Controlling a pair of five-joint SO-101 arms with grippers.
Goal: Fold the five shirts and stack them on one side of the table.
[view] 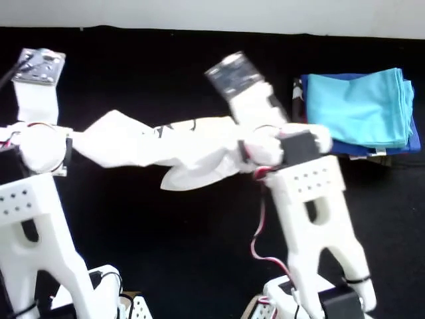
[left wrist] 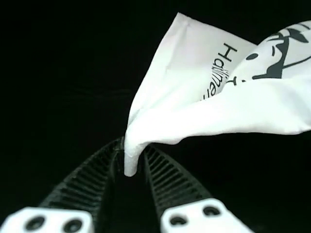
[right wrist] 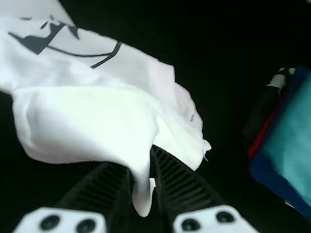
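Overhead; wrist cameras close, probably sharing shirt [view: 179, 149].

Robotics lab bench — two white plastic arms [view: 312, 193], red wiring [view: 255, 246] exposed, at the near edge of a black-covered table [view: 166, 266]; pale wall [view: 199, 13] behind.

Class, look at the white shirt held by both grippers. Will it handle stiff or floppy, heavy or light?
Probably floppy: the white shirt sags and bunches between the left gripper and right gripper. Likely light: small pinches of cloth hold it.
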